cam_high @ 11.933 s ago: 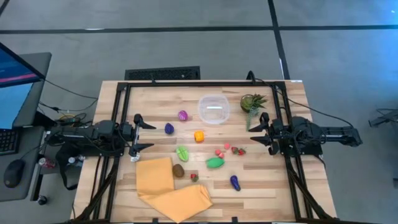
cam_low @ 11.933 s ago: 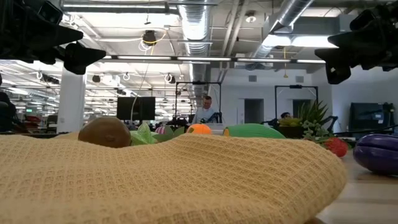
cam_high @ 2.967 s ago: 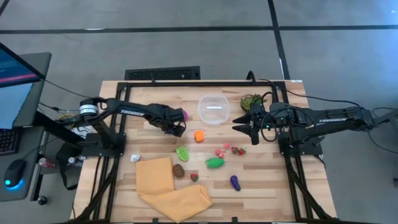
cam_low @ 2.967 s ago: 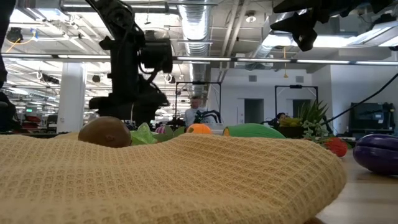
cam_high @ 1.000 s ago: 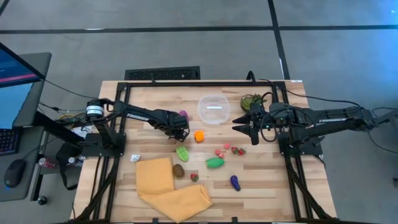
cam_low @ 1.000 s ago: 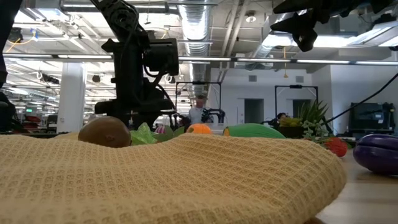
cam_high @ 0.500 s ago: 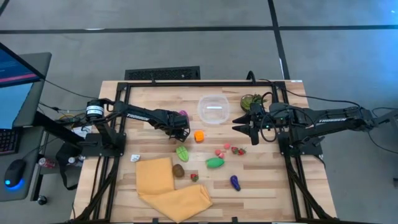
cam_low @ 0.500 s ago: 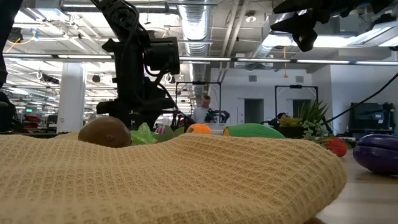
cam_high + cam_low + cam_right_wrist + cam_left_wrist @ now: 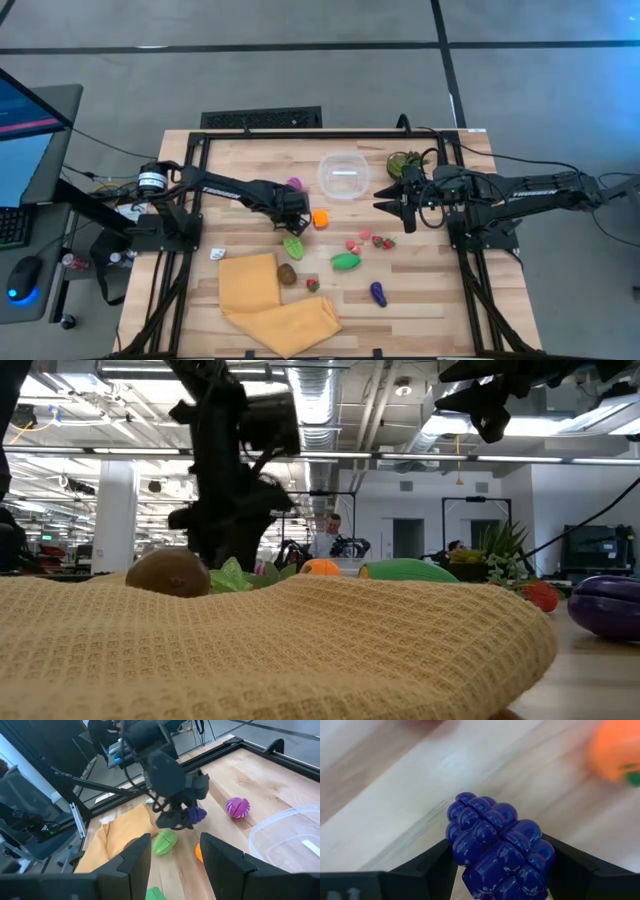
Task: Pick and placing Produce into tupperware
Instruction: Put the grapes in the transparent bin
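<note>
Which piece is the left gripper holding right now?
Start at the clear tupperware near the table's far edge. Toward the left arm, the left gripper is shut on a dark purple grape cluster. Its bumpy, berry-studded surface separates it from the ribbed magenta piece and the orange piece.

We can read one brand name in these views. The left arm (image 9: pixel 215 184) carries pale lettering along its link in the high view, and so does the right arm (image 9: pixel 530 187), and on both it reads TROSSEN.
</note>
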### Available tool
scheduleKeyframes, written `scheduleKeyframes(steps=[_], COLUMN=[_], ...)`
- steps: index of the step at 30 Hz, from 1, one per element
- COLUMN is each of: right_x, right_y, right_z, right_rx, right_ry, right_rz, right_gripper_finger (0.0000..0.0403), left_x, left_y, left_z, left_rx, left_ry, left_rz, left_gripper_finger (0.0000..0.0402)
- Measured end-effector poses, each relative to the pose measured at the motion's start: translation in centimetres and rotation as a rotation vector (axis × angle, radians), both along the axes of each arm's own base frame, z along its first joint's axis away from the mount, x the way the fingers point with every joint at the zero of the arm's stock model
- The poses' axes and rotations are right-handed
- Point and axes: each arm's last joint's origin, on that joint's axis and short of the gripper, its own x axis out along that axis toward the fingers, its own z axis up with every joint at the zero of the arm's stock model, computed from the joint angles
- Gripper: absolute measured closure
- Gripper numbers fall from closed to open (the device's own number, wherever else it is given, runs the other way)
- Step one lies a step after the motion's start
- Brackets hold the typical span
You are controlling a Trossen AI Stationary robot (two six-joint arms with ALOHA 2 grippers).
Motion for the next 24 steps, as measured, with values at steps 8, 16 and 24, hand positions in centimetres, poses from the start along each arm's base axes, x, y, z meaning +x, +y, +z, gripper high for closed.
scheduleKeyframes(steps=[8,16,24], right_x=[0.0,0.0,0.0], right_y=[0.0,0.0,0.0], right_z=[0.0,0.0,0.0], right_rx=[0.007,0.031,0.059], right_ry=[0.000,0.000,0.000], right_rz=[-0.003,-0.011,-0.015], right_gripper_finger=[0.0209,0.0209,0.0209], left_x=[2.9,4.8,5.2], left_y=[-0.3,1.3,4.3], left_z=[5.4,8.4,8.9], left_rx=[0.121,0.275,0.328], left_ry=[-0.103,-0.239,-0.298], left_rz=[-0.114,-0.227,-0.290], left_gripper_finger=[0.0164,0.0164,0.0164])
